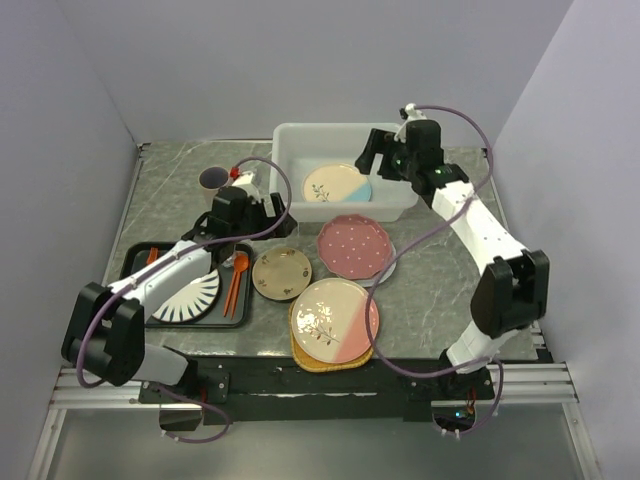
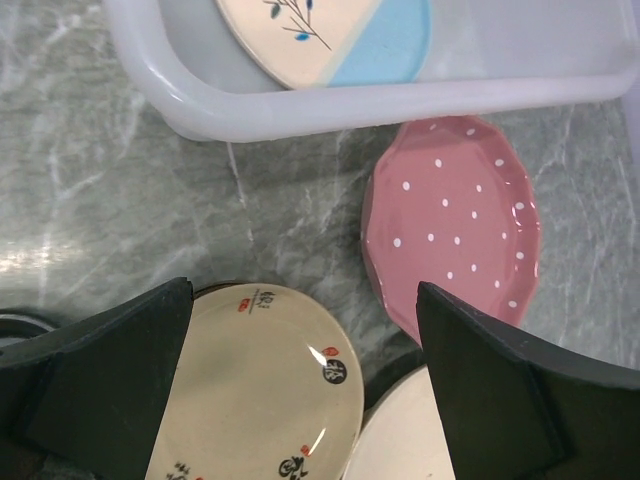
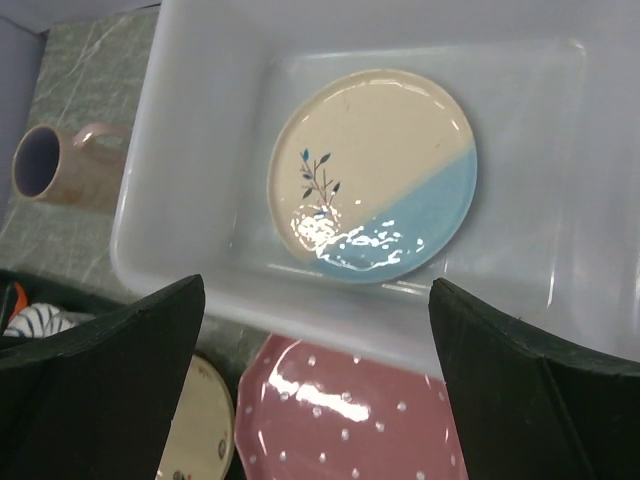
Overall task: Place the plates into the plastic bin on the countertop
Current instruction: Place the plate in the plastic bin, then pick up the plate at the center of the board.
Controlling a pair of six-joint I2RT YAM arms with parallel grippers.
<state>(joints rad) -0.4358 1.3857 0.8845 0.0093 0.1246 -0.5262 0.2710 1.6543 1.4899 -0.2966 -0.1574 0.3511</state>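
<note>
The white plastic bin stands at the back of the countertop and holds a cream-and-blue plate. In front of it lie a pink dotted plate, a small tan plate and a cream-and-pink plate stacked on an orange squarish plate. My left gripper is open and empty above the tan plate. My right gripper is open and empty over the bin's near wall, above the blue plate.
A black tray at the left holds a white plate with dark stripes and orange utensils. A mug stands left of the bin. The pink plate lies close to the bin's front wall.
</note>
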